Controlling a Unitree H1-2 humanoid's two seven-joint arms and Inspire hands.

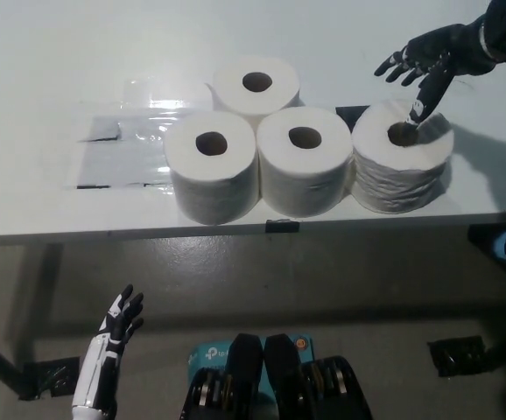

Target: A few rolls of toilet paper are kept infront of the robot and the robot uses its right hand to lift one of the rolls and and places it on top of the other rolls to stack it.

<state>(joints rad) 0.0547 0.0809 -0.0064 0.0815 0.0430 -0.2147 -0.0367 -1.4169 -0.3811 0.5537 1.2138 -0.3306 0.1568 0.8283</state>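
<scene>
Several white toilet paper rolls stand upright on the white table (43, 52): a front left roll (211, 164), a front middle roll (304, 159), a back roll (256, 86) and a crinkled right roll (403, 156). My black right hand (426, 59) hovers open just above the back rim of the right roll, with one finger reaching down towards its core hole. It holds nothing. My white left hand (113, 337) rests open below the table edge at the lower left.
A clear plastic sheet (117, 144) lies on the table left of the rolls. The table's front edge runs just in front of the rolls. A black clip (282, 226) sits on that edge.
</scene>
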